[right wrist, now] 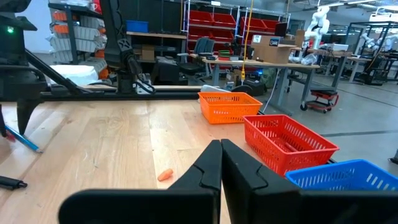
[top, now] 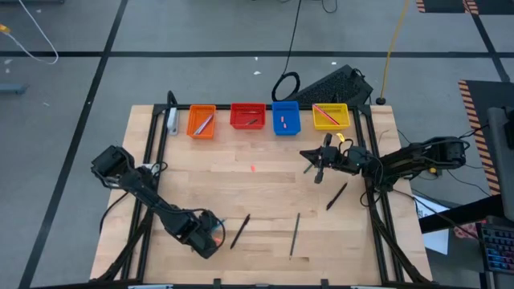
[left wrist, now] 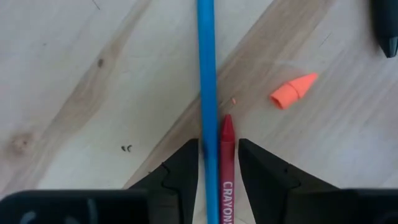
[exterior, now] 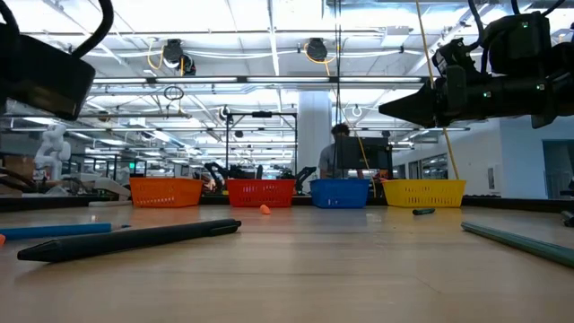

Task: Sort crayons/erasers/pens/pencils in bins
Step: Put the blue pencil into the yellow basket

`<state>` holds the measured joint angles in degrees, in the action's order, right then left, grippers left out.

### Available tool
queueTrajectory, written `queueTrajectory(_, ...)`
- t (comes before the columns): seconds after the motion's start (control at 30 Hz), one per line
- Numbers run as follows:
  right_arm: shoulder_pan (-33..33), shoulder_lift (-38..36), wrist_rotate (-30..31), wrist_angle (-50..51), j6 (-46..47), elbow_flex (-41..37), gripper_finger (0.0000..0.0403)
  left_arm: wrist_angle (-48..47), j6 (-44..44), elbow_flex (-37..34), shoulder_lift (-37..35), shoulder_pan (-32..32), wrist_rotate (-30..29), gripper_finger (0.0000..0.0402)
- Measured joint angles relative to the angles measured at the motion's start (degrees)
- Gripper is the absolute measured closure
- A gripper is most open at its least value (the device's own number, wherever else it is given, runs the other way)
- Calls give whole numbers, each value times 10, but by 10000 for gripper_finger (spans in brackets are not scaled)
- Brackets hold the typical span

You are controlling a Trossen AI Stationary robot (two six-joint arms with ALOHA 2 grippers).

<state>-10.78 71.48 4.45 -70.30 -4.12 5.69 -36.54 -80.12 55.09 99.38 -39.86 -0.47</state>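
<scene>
At the near edge of the bench (top: 265, 172), the left gripper (left wrist: 217, 163) is down low with its fingers (left wrist: 186, 163) set narrowly on either side of a red crayon (left wrist: 226, 163) and a light blue pen (left wrist: 207, 74) that lie side by side; whether the pads actually press them is hard to say from the wrist view. Just beyond the crayon's tip lies a small orange-pink eraser (left wrist: 293, 91), and the end of a dark stick (left wrist: 387, 28) shows at the corner. On the near part of the bench lie two more sticks: a black one (top: 240, 230) just beside the left gripper and a dark green pencil (top: 295, 234) towards the middle. Another dark stick (top: 336, 196) lies farther out on the right. Mid-bench sits a second tiny eraser (top: 252, 168), alone on the bare wood. The right gripper (top: 320, 159) hangs above the bench on the right, its fingers (right wrist: 208, 168) pressed together with nothing between them. Along the far edge stand the four bins in a row: orange bin (top: 201, 121), red bin (top: 247, 116), blue bin (top: 285, 118) and yellow bin (top: 330, 116), each with something small inside.
</scene>
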Motion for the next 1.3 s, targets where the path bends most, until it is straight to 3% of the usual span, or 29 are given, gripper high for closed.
queueTrajectory(0.3, 0, 0, 0, -1, 0, 0, 403, -43, 21, 1, -6, 0, 7, 280)
queueTrajectory(0.57, 0, 0, 0, -2, 0, 0, 403, -151, 37, 20, -34, 21, 6, 279)
queueTrajectory(1.03, 0, 0, 0, -2, 4, 0, 403, -76, 200, 11, -40, 91, -28, 248)
queueTrajectory(1.3, 0, 0, 0, -2, 4, 0, 403, -57, 200, -23, -40, 89, -24, 248)
